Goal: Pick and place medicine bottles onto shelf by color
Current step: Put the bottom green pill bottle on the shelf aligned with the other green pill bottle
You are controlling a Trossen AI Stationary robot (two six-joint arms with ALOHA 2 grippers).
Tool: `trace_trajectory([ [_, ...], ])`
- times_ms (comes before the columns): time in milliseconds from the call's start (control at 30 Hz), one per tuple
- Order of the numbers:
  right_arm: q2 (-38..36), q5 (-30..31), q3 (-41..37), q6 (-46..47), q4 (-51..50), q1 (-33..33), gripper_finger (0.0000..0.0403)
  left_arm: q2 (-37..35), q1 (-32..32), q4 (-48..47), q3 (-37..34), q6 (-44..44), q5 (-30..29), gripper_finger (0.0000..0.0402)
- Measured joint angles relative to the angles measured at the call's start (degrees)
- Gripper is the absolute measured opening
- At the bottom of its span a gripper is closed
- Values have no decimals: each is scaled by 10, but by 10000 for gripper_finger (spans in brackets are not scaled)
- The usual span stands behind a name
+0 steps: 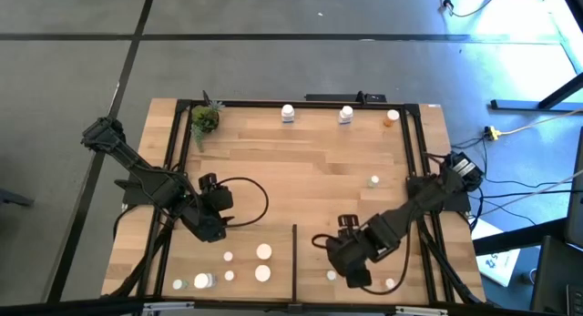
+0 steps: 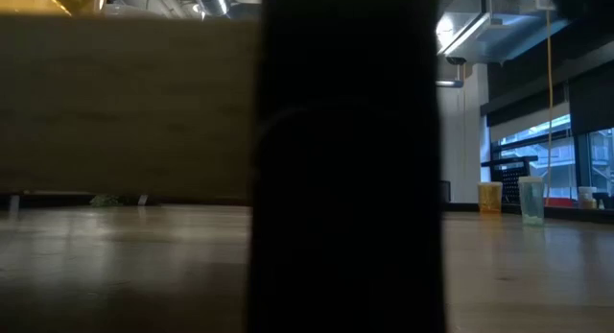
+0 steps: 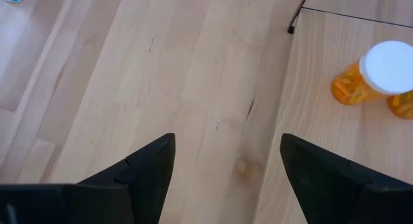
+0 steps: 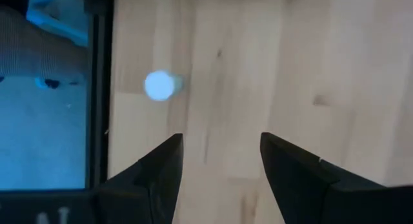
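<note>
Orange bottle [image 3: 361,79], lying tipped, was recorded ahead and aside of the left gripper [image 3: 226,172], fingers apart and empty, near the divider strip [image 1: 293,261]; right gripper [image 4: 219,175] likewise spread.

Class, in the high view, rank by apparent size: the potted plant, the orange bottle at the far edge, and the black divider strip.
1. Divider strip, the longest.
2. Potted plant.
3. Orange bottle, the smallest.
</note>
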Motion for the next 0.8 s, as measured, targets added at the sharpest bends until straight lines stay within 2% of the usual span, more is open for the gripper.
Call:
trace_trajectory([
  [267,1,-1,-42,-8,95,23,209,0,0,1,0,-3,0,273],
  [500,1,-3,-46,67,96,13,209,0,0,1,0,-4,0,273],
  [633,1,-33,-46,42,101,1,209,0,0,1,0,-3,0,273],
  [800,1,-38,-46,53,113,-1,209,0,0,1,0,-1,0,273],
])
